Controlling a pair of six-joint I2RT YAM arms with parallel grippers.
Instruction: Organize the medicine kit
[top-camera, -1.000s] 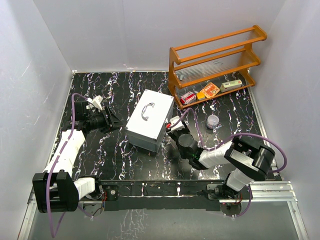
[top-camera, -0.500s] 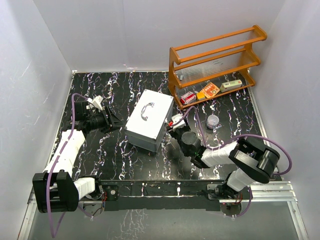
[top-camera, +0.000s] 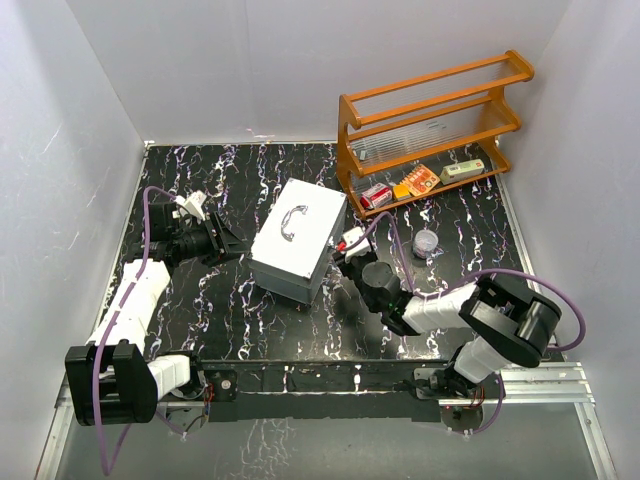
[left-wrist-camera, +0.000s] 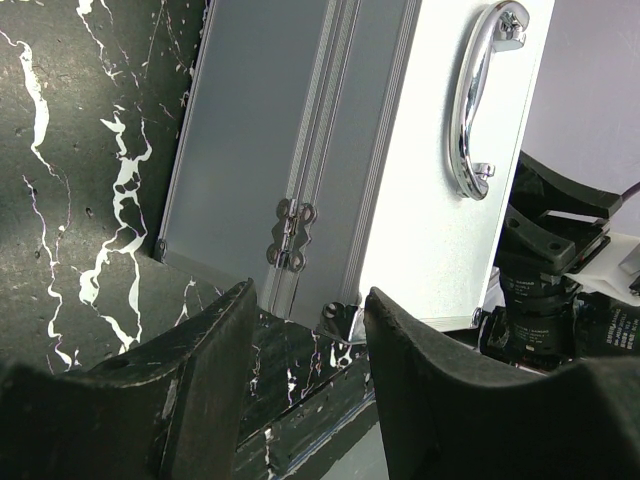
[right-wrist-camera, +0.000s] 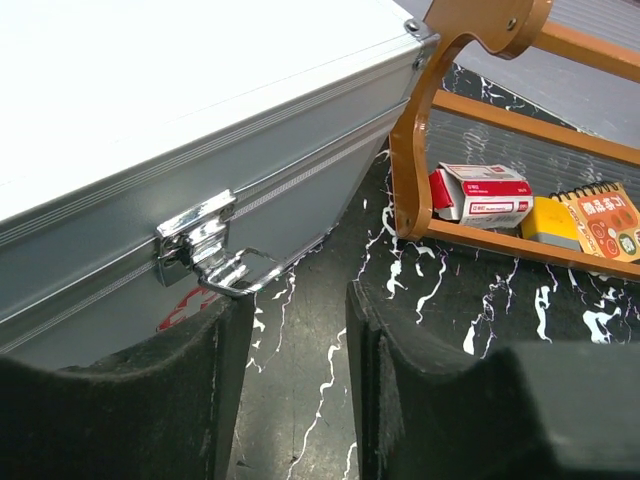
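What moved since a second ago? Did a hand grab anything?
The right arm shifted a little: its wrist crept forward beside the medicine kit, with the right hand open at the latch. Nothing was grabbed or let go. The kit, the open left hand and the wooden shelf stayed put.

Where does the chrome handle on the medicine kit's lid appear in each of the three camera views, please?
Top external: near the centre, the chrome handle lies on the lid of the medicine kit.
Left wrist: upper right, running top to bottom on the lid.
Right wrist: not in view; the kit's lid top, side and a latch show.
Shared landmark: the medicine kit itself, seen in all three views.
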